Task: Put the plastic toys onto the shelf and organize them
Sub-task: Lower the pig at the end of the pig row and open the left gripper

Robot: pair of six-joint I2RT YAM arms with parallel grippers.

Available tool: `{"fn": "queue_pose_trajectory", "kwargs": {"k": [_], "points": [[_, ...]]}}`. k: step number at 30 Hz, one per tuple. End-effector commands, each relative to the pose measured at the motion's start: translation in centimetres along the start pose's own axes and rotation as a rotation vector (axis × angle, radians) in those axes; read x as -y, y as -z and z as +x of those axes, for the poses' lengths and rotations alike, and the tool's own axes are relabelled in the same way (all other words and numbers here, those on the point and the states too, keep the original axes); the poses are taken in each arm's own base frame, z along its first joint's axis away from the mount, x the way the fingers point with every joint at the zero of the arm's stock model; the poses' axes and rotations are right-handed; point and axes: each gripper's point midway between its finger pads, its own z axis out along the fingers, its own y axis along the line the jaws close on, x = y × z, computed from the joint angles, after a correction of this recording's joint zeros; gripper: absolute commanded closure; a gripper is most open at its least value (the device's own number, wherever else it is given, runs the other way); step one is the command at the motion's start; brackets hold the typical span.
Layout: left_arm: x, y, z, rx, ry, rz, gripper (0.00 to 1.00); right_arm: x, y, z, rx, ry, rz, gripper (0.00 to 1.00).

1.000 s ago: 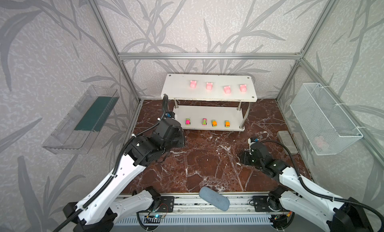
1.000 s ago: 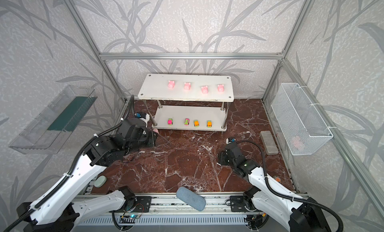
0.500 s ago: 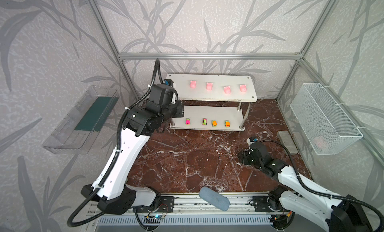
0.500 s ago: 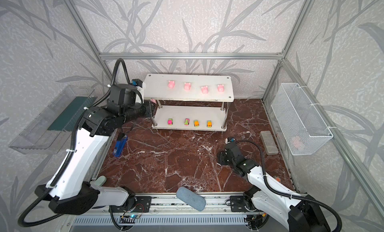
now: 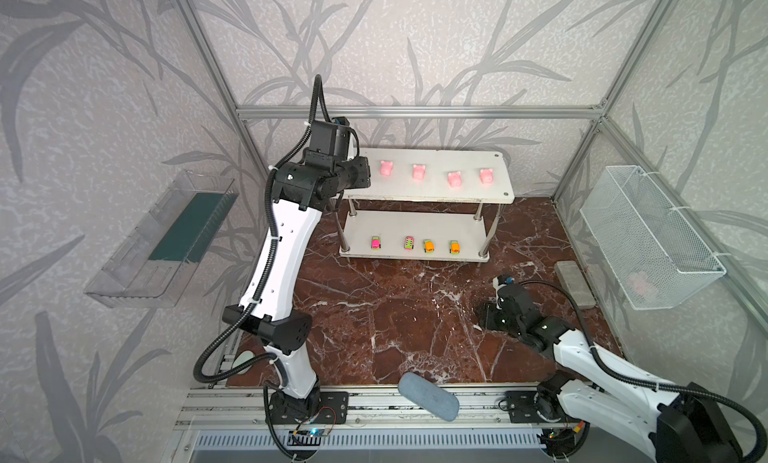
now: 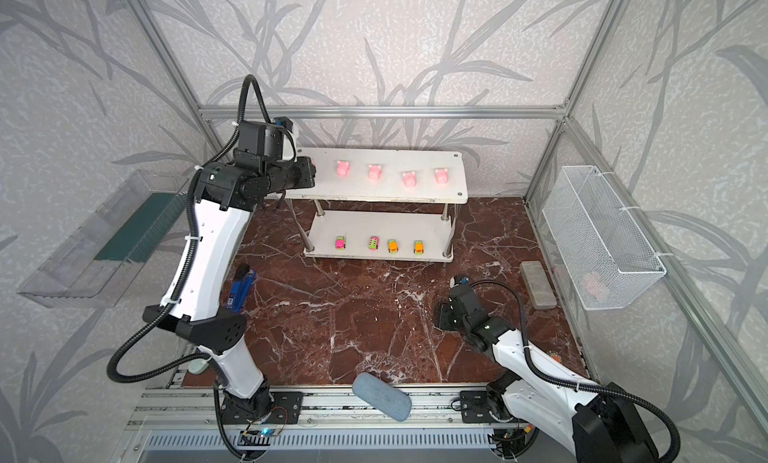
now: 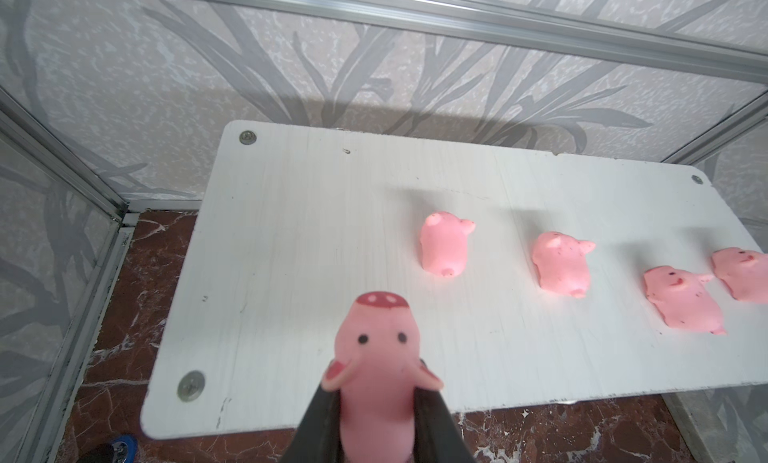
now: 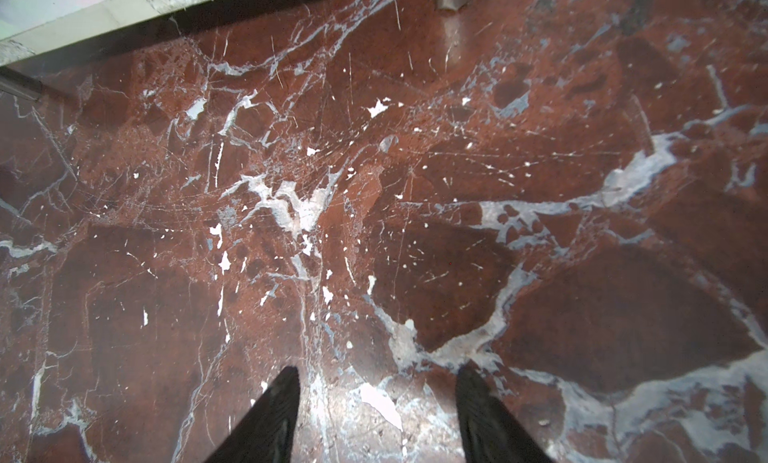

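Observation:
The white two-tier shelf (image 5: 432, 191) (image 6: 386, 191) stands at the back of the marble floor. Several pink pigs (image 5: 419, 172) (image 7: 442, 247) lie in a row on its top board (image 7: 316, 240). Several toy cars (image 5: 409, 243) (image 6: 374, 243) line the lower board. My left gripper (image 5: 365, 176) (image 7: 376, 392) hovers over the left end of the top board, shut on another pink pig (image 7: 378, 348) whose snout points outward. My right gripper (image 5: 486, 315) (image 8: 378, 371) hangs open and empty, low over the floor at the right.
A blue stapler (image 6: 240, 288) lies on the floor at the left. A grey-blue pouch (image 5: 428, 396) rests on the front rail. A grey block (image 5: 574, 284) lies by the right wall, under a wire basket (image 5: 648, 240). A clear tray (image 5: 166, 240) hangs on the left wall.
My left arm has risen from low over the floor at the left up to the left end of the shelf's top board. The right arm has stayed where it was.

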Motion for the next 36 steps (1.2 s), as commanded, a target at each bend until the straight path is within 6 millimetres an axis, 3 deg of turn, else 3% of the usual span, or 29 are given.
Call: {"fn": "queue_pose_trajectory", "kwargs": {"k": [1, 5, 15, 36], "points": [[-0.8, -1.1, 0.7, -0.049, -0.019, -0.005, 0.75, 0.1, -0.2, -0.1, 0.006, -0.003, -0.003, 0.39], [-1.5, -2.8, 0.8, -0.067, -0.006, -0.013, 0.75, 0.2, -0.2, 0.0, 0.003, -0.004, 0.004, 0.39], [-3.4, -4.9, 0.7, -0.076, 0.009, -0.044, 0.75, 0.3, -0.4, 0.0, 0.000, -0.009, 0.011, 0.39], [-3.8, -7.5, 1.1, -0.113, 0.000, -0.032, 0.73, 0.3, -0.9, 0.0, -0.011, -0.014, 0.021, 0.39]]}}
